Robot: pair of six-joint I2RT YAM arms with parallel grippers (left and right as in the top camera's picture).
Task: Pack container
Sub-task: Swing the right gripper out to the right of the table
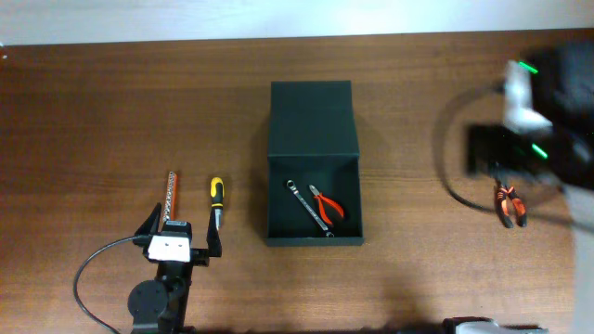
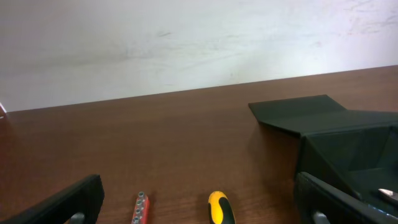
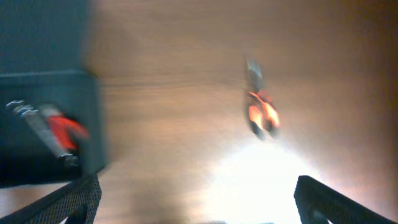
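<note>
Left claw (image 1: 184,230): sitting at the near edge of the desk (image 1: 83,121), released, its two fingers spread wide and grasping nothing. Yellow-and-black screwdriver (image 1: 215,199): lying on the desk just beyond the claw's right finger, handle pointing away from the arm, touching neither finger. Slim red-orange strip (image 1: 171,197), seemingly a bit holder with metal bits at its far end: lying just left of the screwdriver and roughly parallel to it, the two apart. Container (image 1: 275,186): standing open at the middle of the desk, to the right of both tools and well apart from them, a dark matte rectangular box. Wrench (image 1: 308,205): lying diagonally on the floor of the container. Red-handled pliers (image 1: 328,202): lying inside the container just right of the wrench, so close that contact cannot be told. Hinged lid flap (image 1: 312,116): folded back from the far wall of the container and sloping away toward the rear of the desk. Orange-and-black pliers (image 1: 510,206): lying on the desk well to the right of the container, handles nearer, with a dark cable arcing beside them. Right claw (image 3: 198,186): hanging above the desk near those pliers, released, fingers wide apart in its wrist view and gripping nothing; overhead, the arm is showing only as a blur. Pale wall (image 2: 186,43): rising beyond the far edge of the desk.
</note>
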